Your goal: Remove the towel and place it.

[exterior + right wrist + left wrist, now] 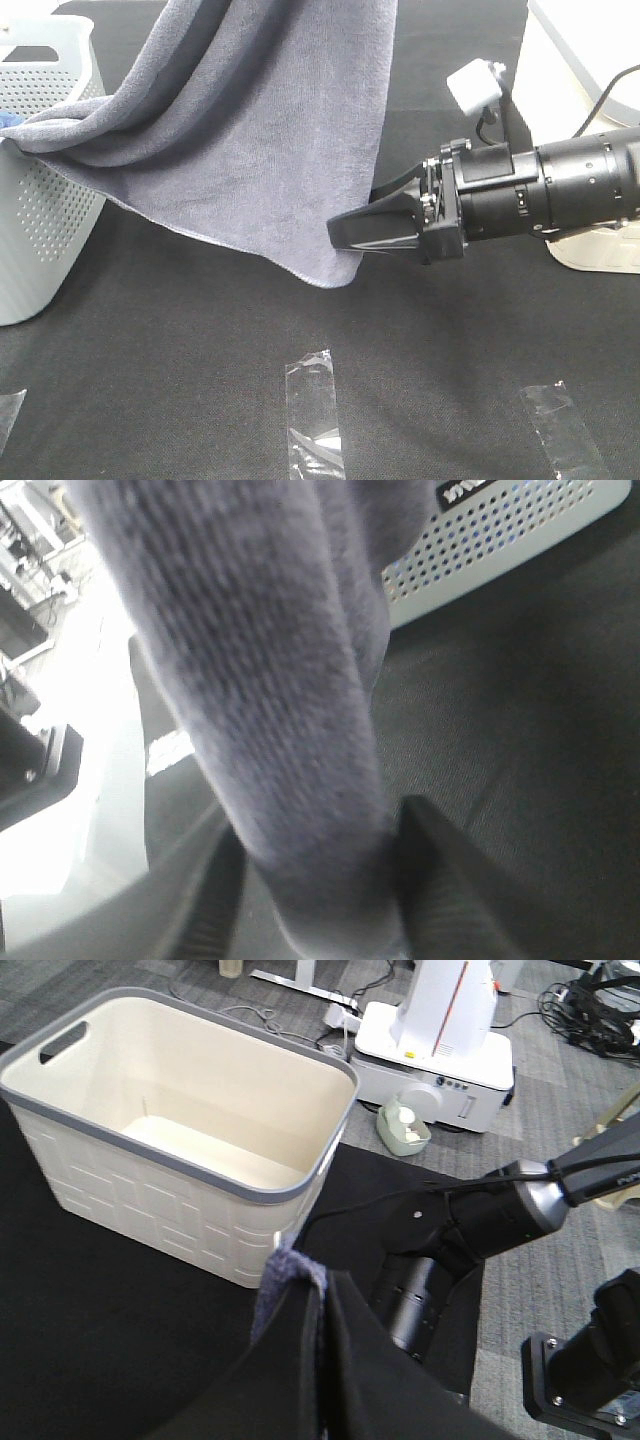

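The slate-grey towel (260, 130) hangs from above the exterior view's top edge. One end drapes over the rim of the grey perforated basket (40, 200) at the left. Its lowest corner dips toward the black table. My right gripper (345, 235) reaches in from the right, with that corner between its fingers. In the right wrist view the towel (270, 680) fills the gap, both fingers (430, 870) pressing against it. My left gripper (320, 1295) is shut on a tuft of towel (290, 1272), high over the table and outside the exterior view.
A cream tub with a grey rim (200, 1175) stands empty at the table's edge. Clear tape strips (315, 410) (560, 420) lie on the black cloth near the front. A small white camera with a cable is mounted on my right arm. A bit of blue cloth (8, 122) shows in the perforated basket.
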Robot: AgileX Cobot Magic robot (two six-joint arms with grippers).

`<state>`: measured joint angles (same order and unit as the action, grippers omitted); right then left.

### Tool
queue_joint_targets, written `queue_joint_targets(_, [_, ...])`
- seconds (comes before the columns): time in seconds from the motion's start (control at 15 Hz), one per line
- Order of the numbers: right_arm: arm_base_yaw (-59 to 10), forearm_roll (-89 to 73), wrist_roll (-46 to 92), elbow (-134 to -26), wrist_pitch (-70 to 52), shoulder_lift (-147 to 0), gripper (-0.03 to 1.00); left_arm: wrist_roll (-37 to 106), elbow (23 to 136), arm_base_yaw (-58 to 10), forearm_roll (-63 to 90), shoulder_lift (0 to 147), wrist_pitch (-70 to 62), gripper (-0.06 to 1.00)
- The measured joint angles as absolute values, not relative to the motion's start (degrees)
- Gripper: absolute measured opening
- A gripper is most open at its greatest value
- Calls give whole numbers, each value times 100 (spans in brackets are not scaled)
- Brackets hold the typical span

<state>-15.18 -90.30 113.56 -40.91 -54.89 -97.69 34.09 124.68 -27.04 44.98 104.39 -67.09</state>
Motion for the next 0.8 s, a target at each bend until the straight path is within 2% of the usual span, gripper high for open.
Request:
queue_joint_targets(0.13, [-1518, -8932, 11316, -4091, -5472, -9769, 34, 3214, 12468, -2704, 4165, 10439, -6560, 0])
queue_joint_targets(0.2, [-1518, -8932, 11316, -4091, -5472, -9769, 34, 3214, 12468, -2704, 4165, 10439, -6560, 0])
queue_joint_targets(0.47, [-1518, -8927, 11012, -4091, -5472, -9769, 2, 2664, 12468, -2716, 3461, 10439, -6136, 0])
queue_joint_targets(0.6, [-1518, -8927, 10623, -4097, -5472, -9769, 0, 2406, 12468, -2716, 3157, 10439, -6028, 0])
queue_joint_targets(0.8, [-1518, -8514, 9041, -4486, -5477, -9769, 0, 1587, 12468, -2716, 2126, 10439, -6016, 0])
